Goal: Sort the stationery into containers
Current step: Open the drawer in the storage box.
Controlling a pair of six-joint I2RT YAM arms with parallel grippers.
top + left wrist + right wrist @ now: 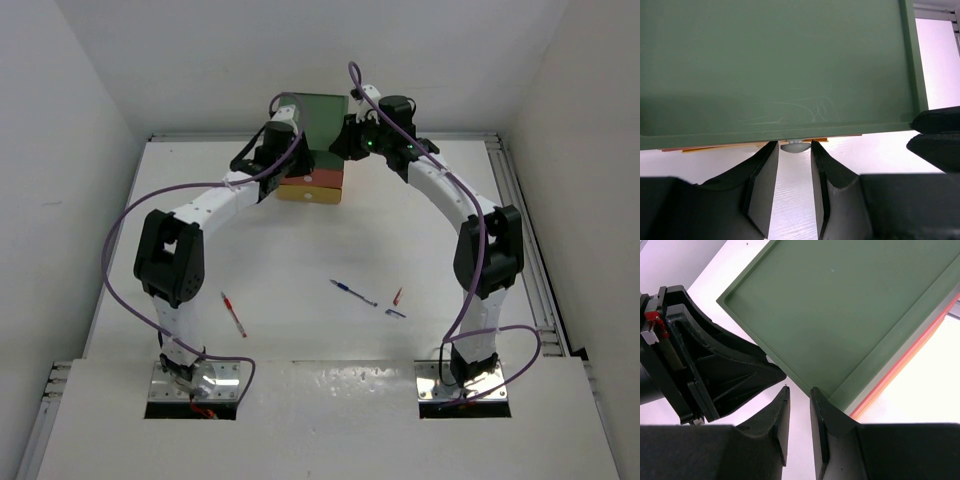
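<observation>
Across the white table (330, 240), the left gripper (794, 145) is straddling the knob (794, 147) of the green drawer (780, 65), dead ahead between narrowly parted jaws seemingly not pinching it

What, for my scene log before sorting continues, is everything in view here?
green drawer: one, dark green, top of stack, far middle
orange-red drawer: one, orange-red, under it
yellow drawer: one, yellow, bottom
knob: one, whitish, at green drawer's front edge
long pens: two, red near left arm, blue mid-table
short pieces: two, red and blue, right of blue pen
table: one, white, under everything
cables: two, purple, along the arms
left gripper: one, black, fingers flanking the knob
right gripper: one, black, slightly apart at green drawer's corner
</observation>
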